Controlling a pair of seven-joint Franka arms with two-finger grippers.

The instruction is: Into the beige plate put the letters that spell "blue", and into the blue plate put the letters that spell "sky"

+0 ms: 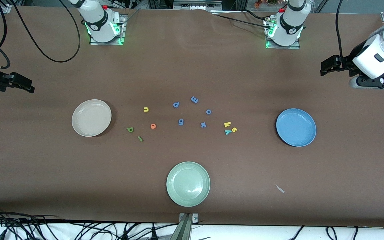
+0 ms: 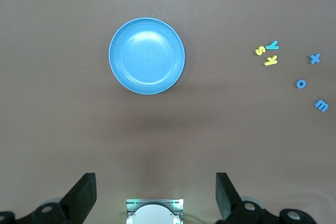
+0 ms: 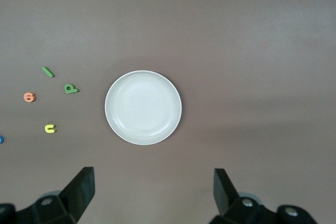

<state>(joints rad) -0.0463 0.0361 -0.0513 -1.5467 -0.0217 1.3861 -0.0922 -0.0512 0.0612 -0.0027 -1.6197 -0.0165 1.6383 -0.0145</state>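
The beige plate (image 1: 91, 117) (image 3: 143, 107) lies toward the right arm's end. Beside it are the green b (image 1: 130, 129) (image 3: 70, 88), green l (image 1: 140, 138) (image 3: 48, 71), orange e (image 1: 153, 126) (image 3: 29, 97) and yellow u (image 1: 146, 109) (image 3: 50, 128). The blue plate (image 1: 296, 127) (image 2: 147, 56) lies toward the left arm's end, with yellow k (image 1: 227, 124) (image 2: 271, 60), yellow s (image 1: 234, 129) (image 2: 260, 51) and teal y (image 1: 228, 132) (image 2: 272, 45) clustered beside it. Both plates hold nothing. My left gripper (image 1: 323, 67) (image 2: 155, 178) hangs open over bare table at its end. My right gripper (image 1: 28, 85) (image 3: 152, 172) hangs open at the other end.
Several small blue letters (image 1: 194, 99) lie scattered mid-table between the two letter groups. A pale green plate (image 1: 188, 183) sits nearest the front camera. A small paper scrap (image 1: 280, 189) lies between it and the blue plate. Cables trail near the arm bases.
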